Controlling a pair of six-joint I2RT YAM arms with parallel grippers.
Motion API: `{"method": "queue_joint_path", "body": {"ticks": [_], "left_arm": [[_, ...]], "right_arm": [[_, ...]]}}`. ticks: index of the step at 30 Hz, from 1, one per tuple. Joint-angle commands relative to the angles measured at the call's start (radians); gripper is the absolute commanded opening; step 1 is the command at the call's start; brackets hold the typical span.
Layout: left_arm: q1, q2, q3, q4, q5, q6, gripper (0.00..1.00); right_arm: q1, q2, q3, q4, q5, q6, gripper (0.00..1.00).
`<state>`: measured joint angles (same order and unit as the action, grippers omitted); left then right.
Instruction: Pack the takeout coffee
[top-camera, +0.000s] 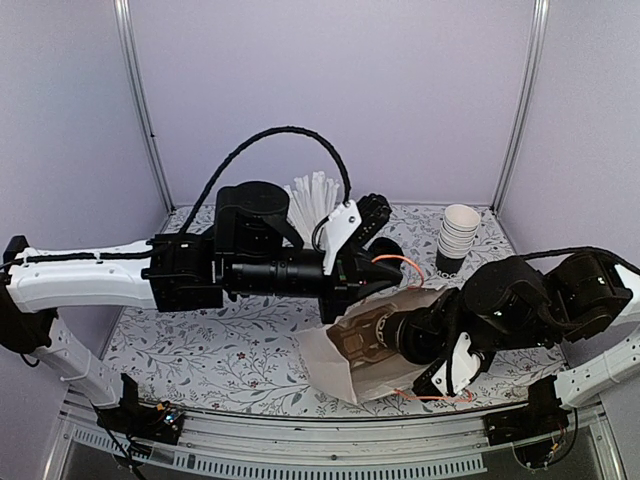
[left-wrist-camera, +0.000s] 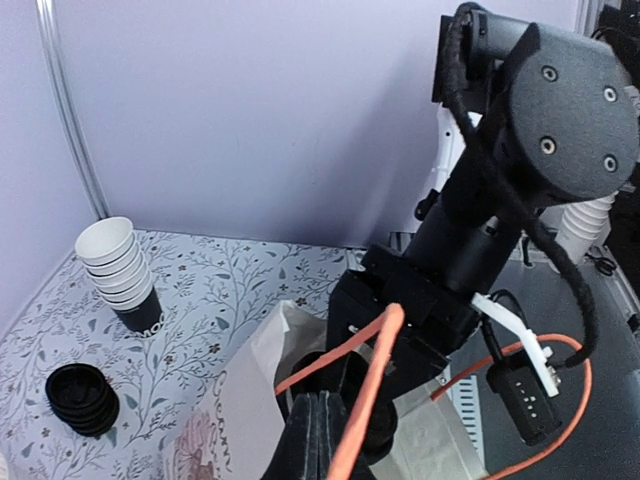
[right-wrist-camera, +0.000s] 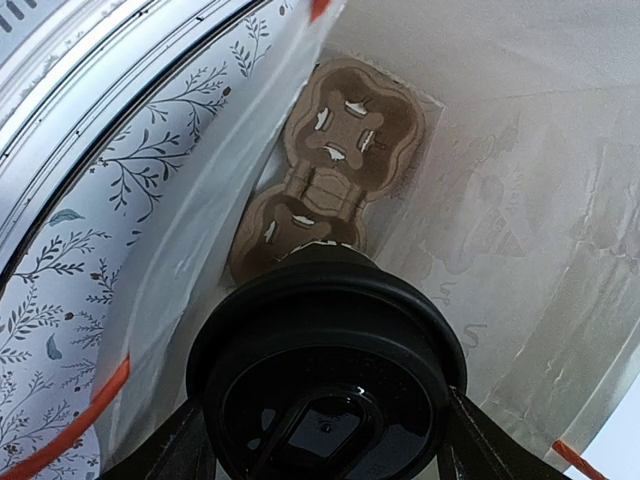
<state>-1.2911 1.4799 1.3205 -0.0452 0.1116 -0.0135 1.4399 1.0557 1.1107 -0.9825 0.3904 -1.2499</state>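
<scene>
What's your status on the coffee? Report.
Left pincer shut at paper bag mouth. Right pincer clamped on takeout coffee, inside the bag. Cardboard carrier lies ahead at bag bottom.

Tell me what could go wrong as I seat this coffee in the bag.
1. The takeout coffee, gripped by the right jaws, hides the nearer socket of the cardboard carrier, so alignment is unseen; it could catch a rim and tip.
2. The left jaws are shut beside the orange handle; I cannot tell what they hold, and if that slips the paper bag may sag onto the cup.
</scene>
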Motion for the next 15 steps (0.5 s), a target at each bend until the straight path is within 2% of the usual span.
{"method": "queue_joint_path", "body": {"ticks": [1, 5, 8, 10, 13, 15], "left_arm": [[-0.004, -0.005, -0.05, 0.162, 0.125, -0.086, 0.0], [-0.008, 0.006, -0.063, 0.178, 0.19, -0.1, 0.05], [-0.01, 0.008, -0.06, 0.176, 0.187, -0.105, 0.11], [-0.009, 0.009, -0.057, 0.174, 0.188, -0.107, 0.21], [-0.01, 0.007, -0.049, 0.159, 0.217, -0.105, 0.45], [-0.009, -0.011, -0.044, 0.137, 0.246, -0.094, 0.52]], "right_arm": [[0.006, -0.006, -0.012, 0.057, 0.011, -0.031, 0.41], [0.007, 0.026, -0.014, 0.083, 0.009, 0.03, 0.41], [0.006, 0.022, -0.047, 0.123, 0.033, 0.021, 0.4], [0.008, 0.015, -0.074, 0.138, 0.056, -0.002, 0.4], [0.007, 0.01, -0.086, 0.137, 0.063, -0.017, 0.4], [0.007, 0.014, -0.081, 0.126, 0.06, -0.006, 0.4]]}}
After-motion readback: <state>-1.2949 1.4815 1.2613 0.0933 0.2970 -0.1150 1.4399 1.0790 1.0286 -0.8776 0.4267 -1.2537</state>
